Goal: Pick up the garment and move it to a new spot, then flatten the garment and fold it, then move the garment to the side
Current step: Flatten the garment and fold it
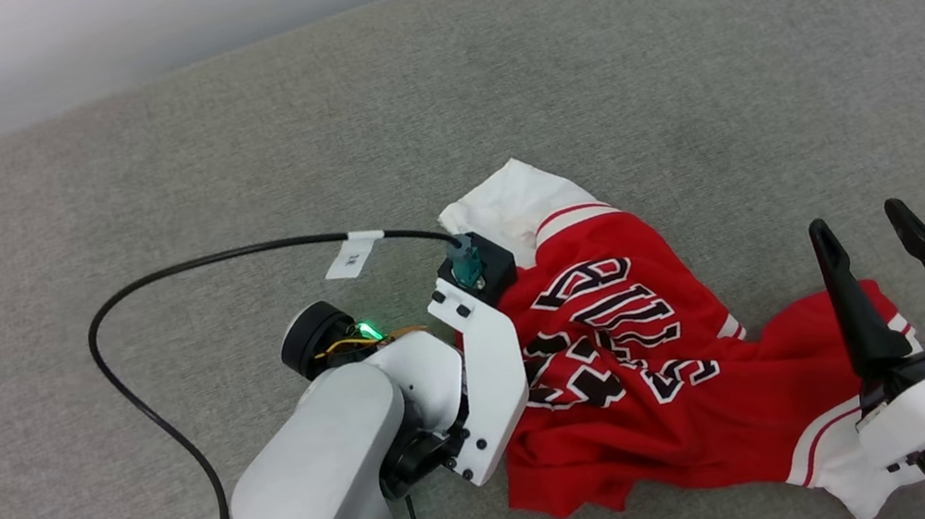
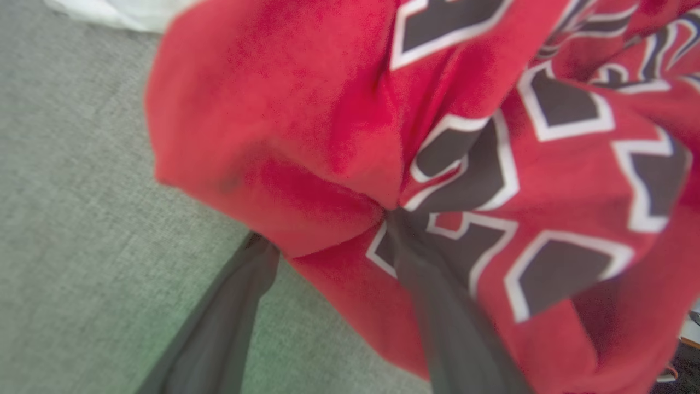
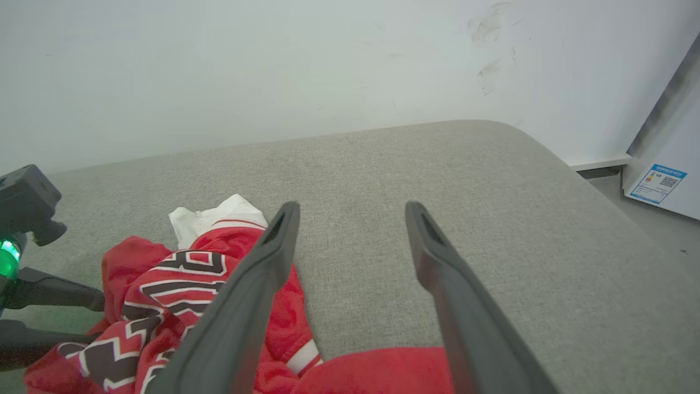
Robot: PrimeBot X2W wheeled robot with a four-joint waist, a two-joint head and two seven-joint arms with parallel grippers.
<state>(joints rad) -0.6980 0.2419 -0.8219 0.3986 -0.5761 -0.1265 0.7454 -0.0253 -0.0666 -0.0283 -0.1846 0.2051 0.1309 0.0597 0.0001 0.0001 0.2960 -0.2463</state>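
The garment (image 1: pixel 661 433), a red jersey with white sleeves and black white-outlined letters, lies crumpled on the grey cushion (image 1: pixel 490 86). My left arm's wrist (image 1: pixel 484 359) presses against the garment's left edge, and the wrist hides the fingers from the head view. In the left wrist view my left gripper (image 2: pixel 326 230) stands open, its two dark fingers straddling a bunched fold of the garment (image 2: pixel 306 109). My right gripper (image 1: pixel 860 221) is open over the garment's right end, holding nothing. The right wrist view shows that gripper (image 3: pixel 353 207) above the cushion, with the garment (image 3: pixel 131 262) to its lower left.
A black cable (image 1: pixel 138 285) loops from the left wrist across the cushion on the left. The cushion's rounded edge drops to floor at the far right, where a white unit with a blue label (image 3: pixel 661 180) stands. A white wall lies behind.
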